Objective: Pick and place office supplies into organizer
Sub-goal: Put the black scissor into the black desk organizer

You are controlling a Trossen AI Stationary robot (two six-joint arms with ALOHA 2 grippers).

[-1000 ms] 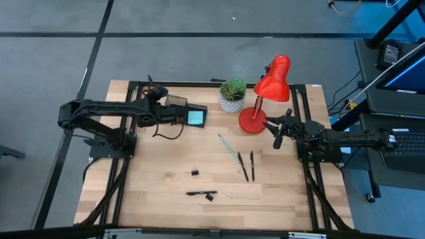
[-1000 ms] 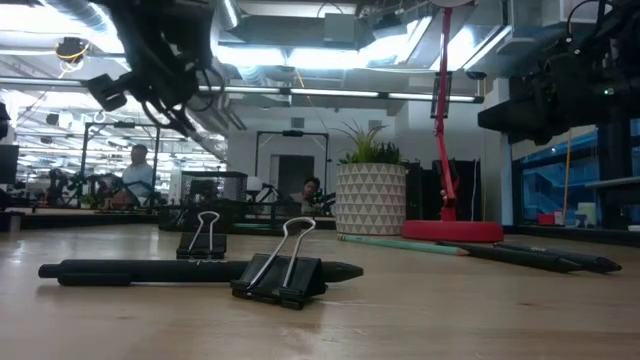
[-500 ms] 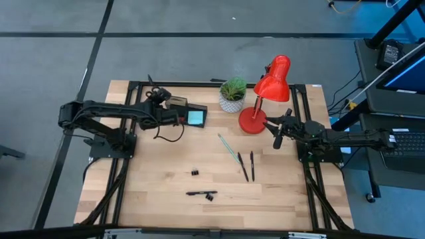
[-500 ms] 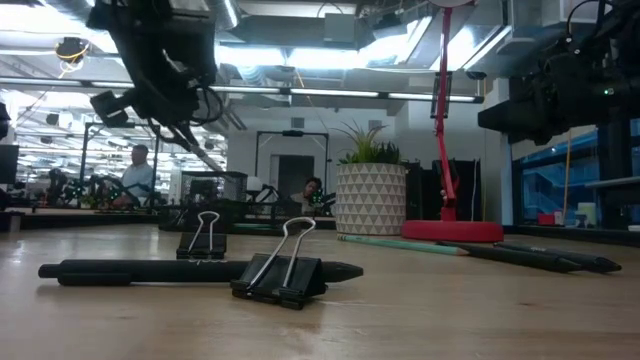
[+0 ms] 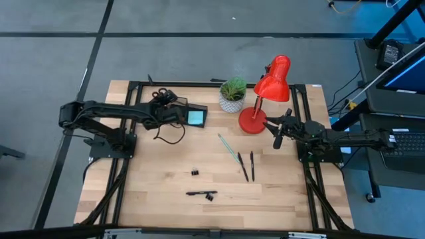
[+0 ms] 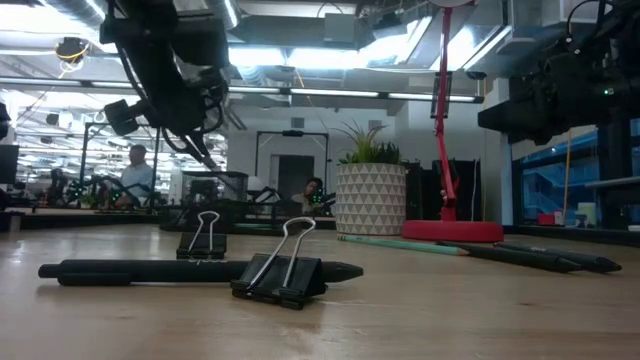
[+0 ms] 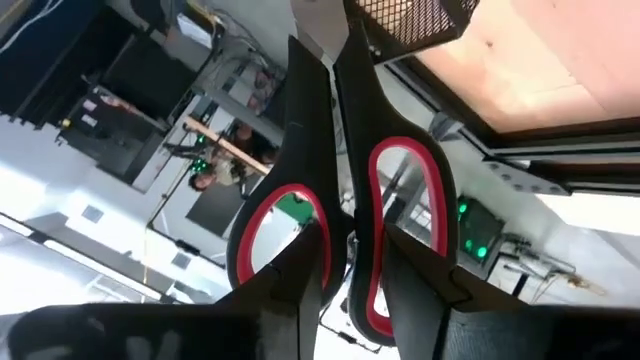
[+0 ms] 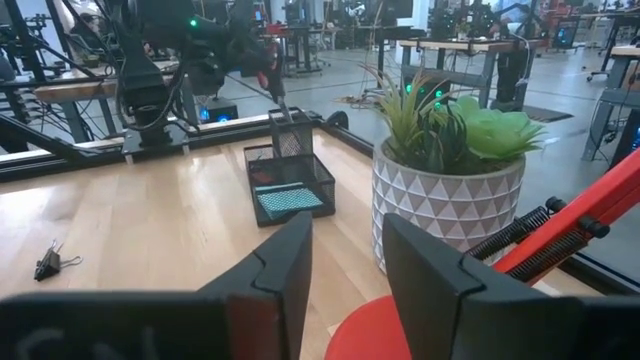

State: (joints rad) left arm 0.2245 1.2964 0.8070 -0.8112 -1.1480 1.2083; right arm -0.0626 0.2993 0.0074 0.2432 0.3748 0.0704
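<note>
Scissors: red-lined black loop handles clamped between the left gripper's two dark fingers, blades aimed at the organizer's taller mesh cup.
Left gripper, place: raised over the worktop's far-left part, right at the organizer.
Step in hand: by the look of it, delivering the scissors to the organizer; not yet let go.
Next move calls for: blade tips lined up over the cup's mouth, a straight descent, then spreading the fingers so the handles rest above the rim; a skewed entry could catch the mesh.
Organizer: black wire mesh, a low open tray joined to a tall square cup, near the far edge, left of the plant.
Notepad: flat light-blue square lying in the low tray.
Right gripper: parked near the right edge, beside the lamp's base, fingers parted around nothing.
Still on the worktop: slim teal pencil and two thin black pens mid-right; another black pen and a folded-steel binder clip near the front edge; a second clip at the middle.
Lamp: glossy red, round base.
Plant: spiky green leaves in a white patterned pot.
</note>
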